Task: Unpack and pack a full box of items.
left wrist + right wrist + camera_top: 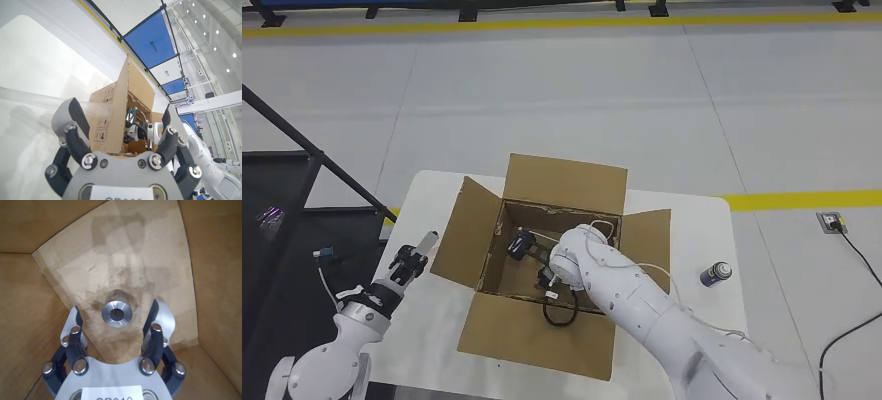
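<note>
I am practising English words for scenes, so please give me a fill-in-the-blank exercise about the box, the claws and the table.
The right claw is inside the cardboard ____.
Beyond its open fingers stands a hollow ____ cylinder.
The box's four flaps are ____, not closed.
A small can stands on the white ____.
Missing words: box, metal, open, table.

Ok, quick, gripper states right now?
Left gripper: open.
Right gripper: open above the metal cylinder in the box, not holding it.
</note>
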`<act>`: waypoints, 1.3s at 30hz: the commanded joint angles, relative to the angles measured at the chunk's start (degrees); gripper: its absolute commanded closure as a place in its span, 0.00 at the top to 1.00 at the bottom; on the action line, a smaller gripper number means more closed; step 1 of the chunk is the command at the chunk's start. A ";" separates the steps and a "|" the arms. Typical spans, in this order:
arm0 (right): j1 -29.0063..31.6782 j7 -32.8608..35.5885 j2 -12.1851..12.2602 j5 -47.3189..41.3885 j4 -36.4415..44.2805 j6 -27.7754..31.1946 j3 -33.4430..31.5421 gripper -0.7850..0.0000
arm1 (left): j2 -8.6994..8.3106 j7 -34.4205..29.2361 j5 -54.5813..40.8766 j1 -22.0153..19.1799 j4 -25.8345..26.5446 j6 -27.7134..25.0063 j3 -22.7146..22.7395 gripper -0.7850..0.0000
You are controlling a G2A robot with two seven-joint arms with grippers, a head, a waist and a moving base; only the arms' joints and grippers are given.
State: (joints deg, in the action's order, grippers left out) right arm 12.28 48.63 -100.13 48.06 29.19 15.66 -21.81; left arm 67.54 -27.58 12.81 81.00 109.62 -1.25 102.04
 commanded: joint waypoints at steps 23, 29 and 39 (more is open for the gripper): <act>3.80 7.78 7.27 12.78 30.75 -8.94 -10.33 0.00 | -0.61 -0.69 0.05 -1.48 0.04 0.05 -1.79 1.00; 22.39 22.06 15.99 27.95 66.25 -9.76 -24.65 0.00 | -0.74 -0.91 0.40 -2.88 -0.26 0.05 -3.05 1.00; 50.06 24.41 21.74 40.89 97.73 -8.97 -49.58 0.00 | -0.95 0.50 -1.12 -3.32 0.55 -0.38 -2.10 1.00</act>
State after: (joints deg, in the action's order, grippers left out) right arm 59.11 73.28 -78.69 88.56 124.71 7.04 -67.95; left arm 66.61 -27.12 11.77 77.64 110.15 -1.63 99.89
